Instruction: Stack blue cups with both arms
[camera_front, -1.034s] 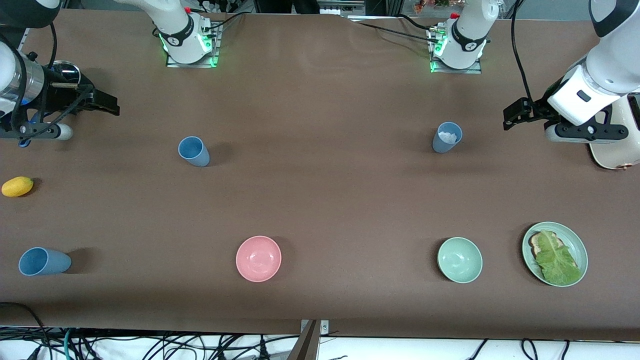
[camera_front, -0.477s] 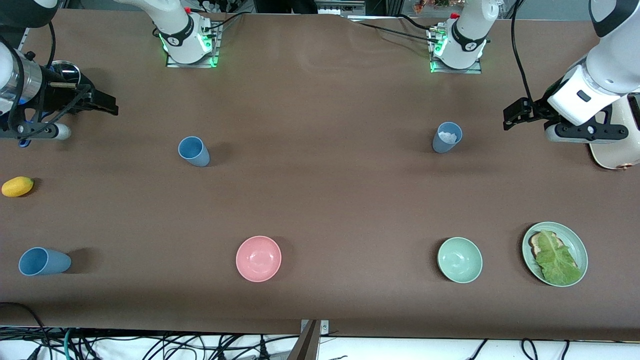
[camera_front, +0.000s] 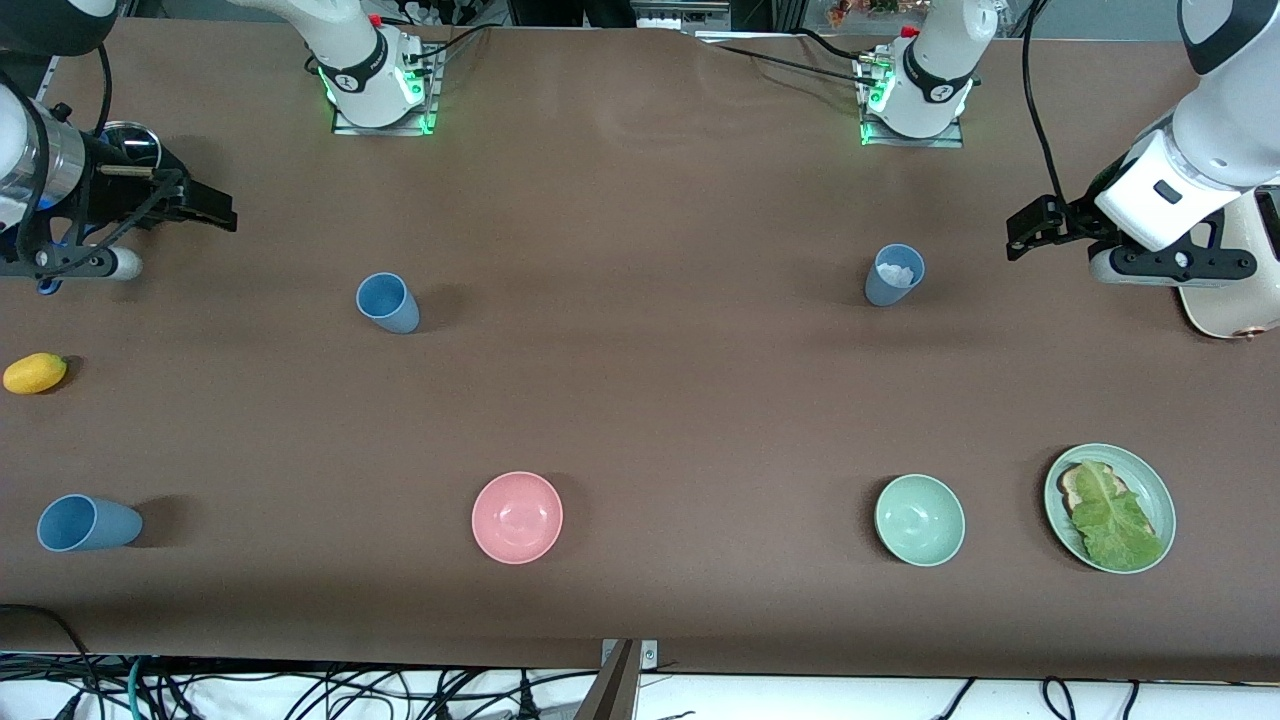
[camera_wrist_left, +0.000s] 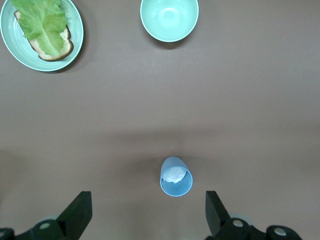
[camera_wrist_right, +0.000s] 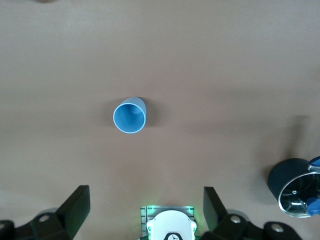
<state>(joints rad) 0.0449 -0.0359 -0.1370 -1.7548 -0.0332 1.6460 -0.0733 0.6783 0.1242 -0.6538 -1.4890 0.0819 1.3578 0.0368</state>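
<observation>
The front view takes in the whole brown table (camera_front: 640, 400): a bright blue cup (camera_front: 388, 302) stands upright toward the right arm's end, a duller grey-blue cup (camera_front: 893, 274) stands upright toward the left arm's end with something white inside it, and the two are well apart; a third blue cup (camera_front: 86, 523) stands near the table's front edge at the right arm's end, nearer to the camera than a small yellow fruit (camera_front: 35, 372); the pink bowl (camera_front: 517, 517), the pale green bowl (camera_front: 919, 520) and a green plate (camera_front: 1160, 490) carrying bread and a lettuce leaf sit in a row nearer to the camera than the two upright cups; the right gripper (camera_front: 215, 208) hangs over the table's edge at its own end, and the left gripper (camera_front: 1022, 232) hangs over the table at the other end, neither touching anything; from the front their fingers are too edge-on to judge, but the wrist views settle it; the left wrist view shows the left gripper (camera_wrist_left: 145, 215) with its fingers spread wide and nothing between them, the grey-blue cup (camera_wrist_left: 176, 176) below with the white lump plain inside it; the right wrist view shows the right gripper (camera_wrist_right: 145, 212) likewise spread and empty above the bright blue cup (camera_wrist_right: 129, 115), whose inside is bare, and also a dark round container (camera_wrist_right: 295, 187) that the front view only half shows.
</observation>
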